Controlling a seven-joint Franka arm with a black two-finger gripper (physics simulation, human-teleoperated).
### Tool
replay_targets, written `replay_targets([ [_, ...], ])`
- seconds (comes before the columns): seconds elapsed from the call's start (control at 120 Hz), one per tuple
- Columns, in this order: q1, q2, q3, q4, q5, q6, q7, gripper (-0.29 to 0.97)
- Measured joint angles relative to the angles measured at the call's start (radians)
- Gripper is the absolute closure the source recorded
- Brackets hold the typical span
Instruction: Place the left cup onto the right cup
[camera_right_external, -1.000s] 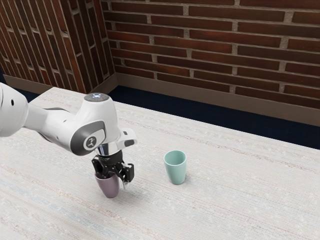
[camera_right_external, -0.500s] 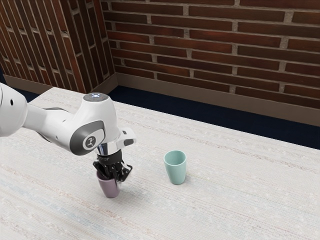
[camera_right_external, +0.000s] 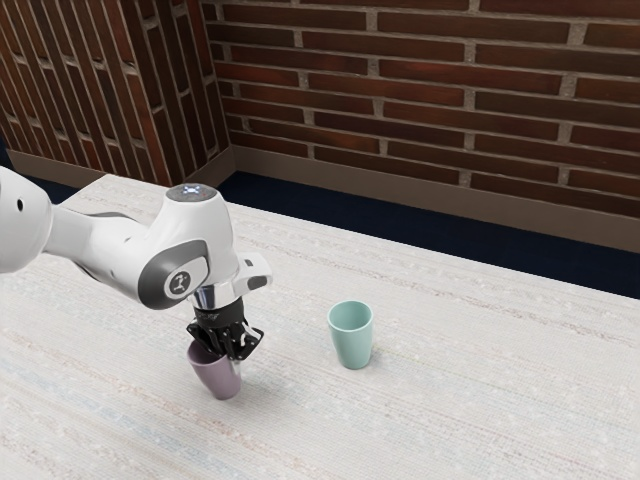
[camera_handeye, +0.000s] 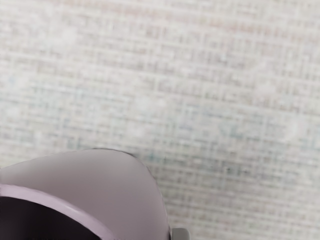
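Since a second ago the fingers, then spread wide about the rim, have drawn together on the mauve cup (camera_right_external: 216, 375). Over the last half second the cup has tipped a little, its mouth leaning toward the exterior view's left. The gripper (camera_right_external: 224, 343) is clamped on the cup's rim from above (the black fingers crowd together there, so which finger is inside the mouth is hard to judge). Whether the cup's base touches the table (camera_right_external: 480, 390) or hangs just clear of it I cannot tell.

The cup is well in from the table's far edge and well away from its far-left corner, toward the exterior view's left. In the wrist view the mauve cup (camera_handeye: 95, 185) lies right under the hand, with its pale rim and dark inside showing. The whitish, woven-looking table (camera_handeye: 210, 80) lies beyond it.

The teal cup (camera_right_external: 351, 334) stands upright with its mouth up. It is apart from the mauve cup, toward the exterior view's right, and slightly nearer the table's far edge.

The arm (camera_right_external: 110, 250) comes in from the exterior view's left, low over the table. Its white forearm ends in a round grey joint, and from there the hand points almost straight down onto the cup.

Past the table's far edge rises a brick wall (camera_right_external: 420, 90).
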Motion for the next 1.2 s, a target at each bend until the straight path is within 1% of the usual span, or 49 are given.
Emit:
replay_targets([
  [0.425,-0.012,-0.018,0.003,0.003,0.02,-0.012,-0.034,0.78],
  [0.575,-0.007,-0.026,-0.005,0.053,0.043,-0.049,-0.048,0.78],
  [0.675,-0.007,-0.02,-0.007,0.11,0.053,-0.087,-0.058,0.78],
  [0.808,0.018,-0.002,-0.035,0.201,0.059,-0.15,-0.07,0.78],
  [0.892,0.02,0.035,-0.05,0.271,0.061,-0.19,-0.075,0.78],
  [1.042,-0.031,0.108,-0.088,0.412,0.064,-0.257,-0.081,0.78],
  [1.2,-0.04,0.16,-0.121,0.516,0.065,-0.298,-0.085,0.78],
])
